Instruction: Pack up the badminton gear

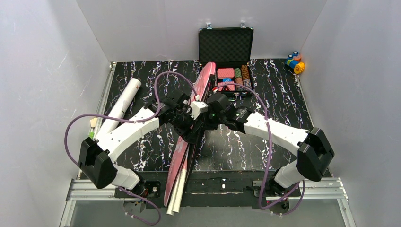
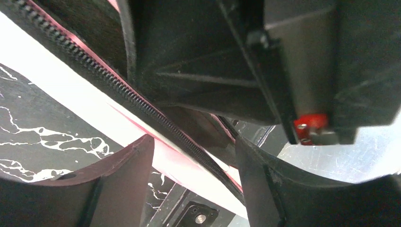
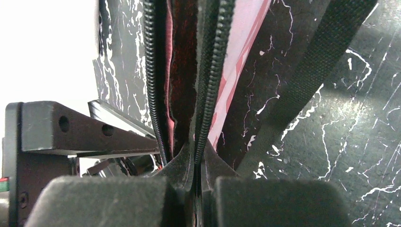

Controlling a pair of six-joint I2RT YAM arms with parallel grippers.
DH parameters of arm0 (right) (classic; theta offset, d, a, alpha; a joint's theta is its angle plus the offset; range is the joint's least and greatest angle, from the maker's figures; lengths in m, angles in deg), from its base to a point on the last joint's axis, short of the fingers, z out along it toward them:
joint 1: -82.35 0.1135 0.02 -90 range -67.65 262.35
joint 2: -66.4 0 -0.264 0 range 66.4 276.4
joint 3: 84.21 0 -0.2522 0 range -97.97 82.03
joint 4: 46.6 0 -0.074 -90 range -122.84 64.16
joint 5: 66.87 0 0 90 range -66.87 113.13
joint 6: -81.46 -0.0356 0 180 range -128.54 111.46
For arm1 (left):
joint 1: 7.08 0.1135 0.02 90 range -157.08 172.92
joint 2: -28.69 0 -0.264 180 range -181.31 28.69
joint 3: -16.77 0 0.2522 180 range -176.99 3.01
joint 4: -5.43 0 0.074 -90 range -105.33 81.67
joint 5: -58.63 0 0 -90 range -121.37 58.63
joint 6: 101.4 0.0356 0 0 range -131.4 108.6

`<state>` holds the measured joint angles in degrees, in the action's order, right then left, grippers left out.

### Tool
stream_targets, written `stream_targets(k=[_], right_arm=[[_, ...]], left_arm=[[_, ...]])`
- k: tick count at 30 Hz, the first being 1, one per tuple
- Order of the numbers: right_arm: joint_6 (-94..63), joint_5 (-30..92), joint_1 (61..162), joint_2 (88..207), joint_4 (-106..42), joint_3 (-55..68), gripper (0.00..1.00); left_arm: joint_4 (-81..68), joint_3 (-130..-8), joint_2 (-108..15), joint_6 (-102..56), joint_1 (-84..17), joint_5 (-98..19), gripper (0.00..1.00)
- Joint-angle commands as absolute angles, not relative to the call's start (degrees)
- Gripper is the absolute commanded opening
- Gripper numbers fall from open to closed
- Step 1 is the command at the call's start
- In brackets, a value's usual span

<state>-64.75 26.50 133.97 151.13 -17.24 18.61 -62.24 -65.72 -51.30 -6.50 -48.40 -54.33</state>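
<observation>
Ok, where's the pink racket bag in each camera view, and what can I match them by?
Top external: the pink racket bag lies diagonally through the centre, near edge to far.
Left wrist: its zipper edge crosses from upper left to bottom centre.
Right wrist: its zipper edges rise vertically from bottom centre.
Shared landmark: the black, white-veined table top.

Standing here, I can't read any writing. The pink bag [image 1: 178, 158] shows only patterned cloth and zip teeth up close. The white tube [image 1: 124, 101] has no marking I can make out. The chips [image 1: 236, 78] in the black case [image 1: 225, 45] are too small for numbers.
</observation>
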Motion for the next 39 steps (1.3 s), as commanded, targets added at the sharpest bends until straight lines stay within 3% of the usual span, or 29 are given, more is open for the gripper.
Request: stream_targets(k=[1, 8, 21, 35, 39], right_arm=[[-67.49, 21.87, 136.78, 150.17, -17.03, 11.68, 0.01], [-70.08, 18.12, 137.63, 150.3, -14.28, 10.16, 0.01], [-78.32, 19.71, 137.63, 151.9, -12.71, 7.32, 0.01], [-81.65, 21.55, 137.2, 151.66, -12.29, 7.69, 0.01], [-81.97, 22.68, 137.19, 151.65, -12.91, 7.18, 0.01]], left_arm=[[-63.6, -70.58, -51.44, -6.48, -48.44, -57.49, 0.63], [-61.74, -67.81, -50.78, -7.42, -49.61, -59.07, 0.64], [-59.18, -61.88, -44.4, -8.6, -52.16, -48.13, 0.62], [-58.53, -61.71, -42.17, -10.17, -53.79, -54.07, 0.63], [-57.6, -60.51, -42.64, -10.06, -54.1, -45.68, 0.53]])
